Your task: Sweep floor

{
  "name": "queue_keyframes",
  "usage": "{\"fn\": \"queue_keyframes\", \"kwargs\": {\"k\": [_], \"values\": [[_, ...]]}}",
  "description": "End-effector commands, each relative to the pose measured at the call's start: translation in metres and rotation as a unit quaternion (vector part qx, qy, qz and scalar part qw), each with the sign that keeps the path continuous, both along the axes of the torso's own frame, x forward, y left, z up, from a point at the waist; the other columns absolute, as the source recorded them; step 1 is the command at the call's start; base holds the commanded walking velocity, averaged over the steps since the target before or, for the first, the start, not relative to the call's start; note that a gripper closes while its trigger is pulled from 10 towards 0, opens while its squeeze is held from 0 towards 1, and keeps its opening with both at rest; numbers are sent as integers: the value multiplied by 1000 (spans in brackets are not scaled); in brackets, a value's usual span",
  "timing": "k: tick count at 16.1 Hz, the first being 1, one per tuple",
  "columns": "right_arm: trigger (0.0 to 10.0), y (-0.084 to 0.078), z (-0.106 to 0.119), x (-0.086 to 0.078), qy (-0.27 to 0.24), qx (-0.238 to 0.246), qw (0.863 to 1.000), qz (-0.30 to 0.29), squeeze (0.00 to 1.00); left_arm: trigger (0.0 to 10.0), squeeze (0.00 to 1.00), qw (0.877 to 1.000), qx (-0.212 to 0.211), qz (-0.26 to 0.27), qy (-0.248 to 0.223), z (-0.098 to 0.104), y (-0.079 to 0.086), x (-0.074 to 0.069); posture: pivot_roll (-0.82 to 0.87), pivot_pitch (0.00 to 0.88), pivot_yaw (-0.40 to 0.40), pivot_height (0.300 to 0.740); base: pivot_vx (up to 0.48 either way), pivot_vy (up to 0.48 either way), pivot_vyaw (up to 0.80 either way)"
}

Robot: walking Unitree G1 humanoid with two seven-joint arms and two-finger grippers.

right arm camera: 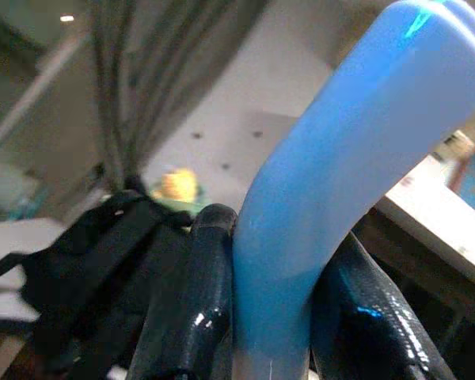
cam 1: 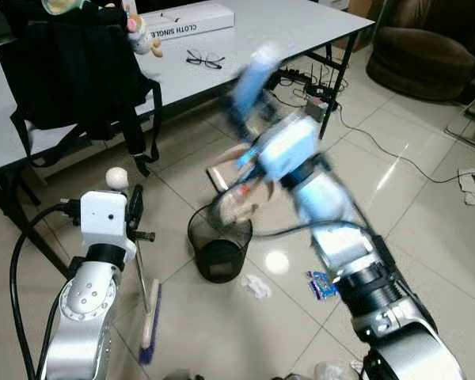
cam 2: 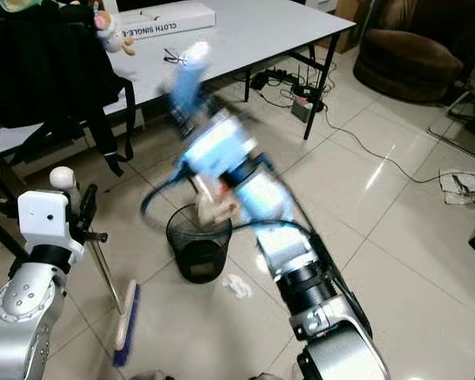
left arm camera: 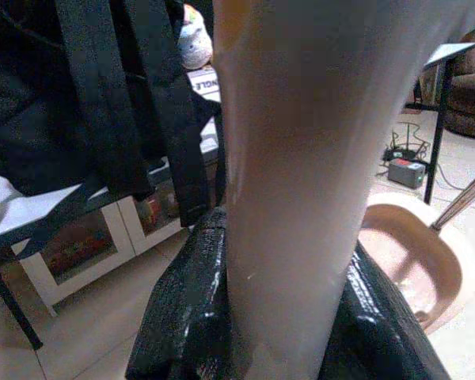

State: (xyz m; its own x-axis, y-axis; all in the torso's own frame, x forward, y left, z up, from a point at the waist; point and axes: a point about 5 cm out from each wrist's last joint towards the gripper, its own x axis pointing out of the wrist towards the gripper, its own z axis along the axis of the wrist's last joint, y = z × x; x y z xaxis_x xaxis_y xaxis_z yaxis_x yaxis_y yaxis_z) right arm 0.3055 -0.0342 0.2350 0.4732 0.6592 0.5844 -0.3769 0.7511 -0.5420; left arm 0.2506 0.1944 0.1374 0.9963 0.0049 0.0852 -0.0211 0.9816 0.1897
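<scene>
Dustpan (cam 1: 239, 184) tilted over black mesh bin (cam 1: 219, 245), right gripper (right arm camera: 273, 317) clamping blue handle; left gripper (left arm camera: 281, 332) clasps broom (cam 1: 149, 313).

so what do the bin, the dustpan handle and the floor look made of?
Bin: black wire mesh, likely metal; the floor shows through its wall. Dustpan handle: glossy light-blue plastic by its smooth moulded curve and highlights, clamped in the right gripper jaws. Floor: glazed beige tile, grout lines and mirror-like light reflections. Broom handle in the left gripper: pale and smooth, material unclear.
</scene>
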Motion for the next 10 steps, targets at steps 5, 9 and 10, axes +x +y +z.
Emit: {"fn": "queue_keyframes", "kwargs": {"k": [5, 9, 10], "values": [[10000, 5, -8, -10, -67, -83, 994, 15, 0, 10000, 0, 1000, 8, -11, -8, 5, -4, 2, 30, 71, -1, 740, 0, 0, 0], [10000, -22, 21, 2, -57, 16, 996, -69, 0, 10000, 0, 1000, 12, -29, -1, 3, -9, 2, 29, 68, 0, 740, 0, 0, 0], [10000, -33, 31, 3, -52, 54, 993, -90, 0, 10000, 0, 999, 14, -37, 2, 2, -10, 2, 25, 67, 1, 740, 0, 0, 0]]}}
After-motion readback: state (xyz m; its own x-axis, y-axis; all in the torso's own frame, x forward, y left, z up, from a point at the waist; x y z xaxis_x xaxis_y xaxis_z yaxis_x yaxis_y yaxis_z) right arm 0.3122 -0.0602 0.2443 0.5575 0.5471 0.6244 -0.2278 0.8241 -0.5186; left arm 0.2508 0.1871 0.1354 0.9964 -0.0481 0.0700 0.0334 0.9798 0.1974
